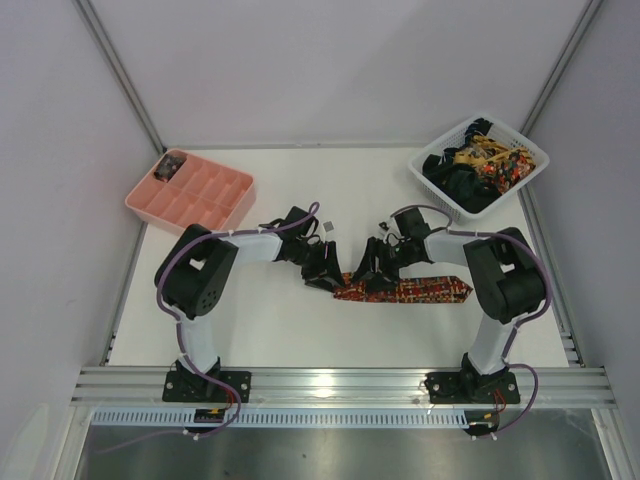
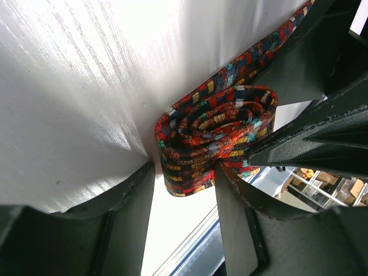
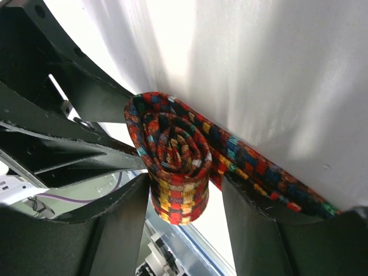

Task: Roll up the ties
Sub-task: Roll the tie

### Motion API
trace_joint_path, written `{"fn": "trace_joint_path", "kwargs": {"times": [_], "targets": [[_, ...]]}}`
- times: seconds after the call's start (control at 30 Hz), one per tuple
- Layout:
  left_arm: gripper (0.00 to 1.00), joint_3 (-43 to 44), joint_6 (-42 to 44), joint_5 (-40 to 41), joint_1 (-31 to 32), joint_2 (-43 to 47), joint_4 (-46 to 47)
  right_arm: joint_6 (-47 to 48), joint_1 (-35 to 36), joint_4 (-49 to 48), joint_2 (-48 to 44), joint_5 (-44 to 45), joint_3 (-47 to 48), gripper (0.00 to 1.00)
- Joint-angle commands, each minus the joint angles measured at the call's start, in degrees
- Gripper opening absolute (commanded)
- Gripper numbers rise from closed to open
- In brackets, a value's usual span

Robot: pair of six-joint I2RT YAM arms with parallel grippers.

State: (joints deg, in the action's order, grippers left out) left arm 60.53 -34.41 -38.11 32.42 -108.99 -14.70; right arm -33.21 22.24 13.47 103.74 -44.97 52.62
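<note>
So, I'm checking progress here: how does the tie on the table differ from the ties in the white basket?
The tie on the table is one piece, rolled at one end, the rest lying flat; the basket ties are several, heaped loosely. The tie on the table is patterned throughout; some basket ties are plain dark. Both show busy red and yellow patterns.

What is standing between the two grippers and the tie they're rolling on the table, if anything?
Nothing visible. The left gripper presses on both sides of the rolled end of the tie, the right gripper straddles that roll from the other side, and the unrolled stretch lies on bare table.
</note>
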Motion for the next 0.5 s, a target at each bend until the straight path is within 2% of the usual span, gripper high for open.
{"fn": "trace_joint_path", "kwargs": {"times": [0.0, 0.17, 0.33, 0.47], "targets": [[0.53, 0.11, 1.72, 0.49, -0.43, -0.70, -0.77, -1.77, 0.96, -3.45, 0.67, -1.61, 0.03, 0.59], [0.55, 0.20, 1.54, -0.21, -0.43, -0.08, -0.60, -4.14, 1.40, -6.17, 2.16, -2.75, 0.03, 0.49], [0.64, -0.77, 1.28, -1.70, -1.48, 2.11, -0.33, -5.54, 0.88, -7.41, 0.59, -3.19, -0.15, 0.28], [0.65, -1.65, 1.10, -4.08, -2.63, 4.66, 0.98, -6.51, 0.53, -8.11, -0.73, -4.95, -0.59, 0.16]]}}
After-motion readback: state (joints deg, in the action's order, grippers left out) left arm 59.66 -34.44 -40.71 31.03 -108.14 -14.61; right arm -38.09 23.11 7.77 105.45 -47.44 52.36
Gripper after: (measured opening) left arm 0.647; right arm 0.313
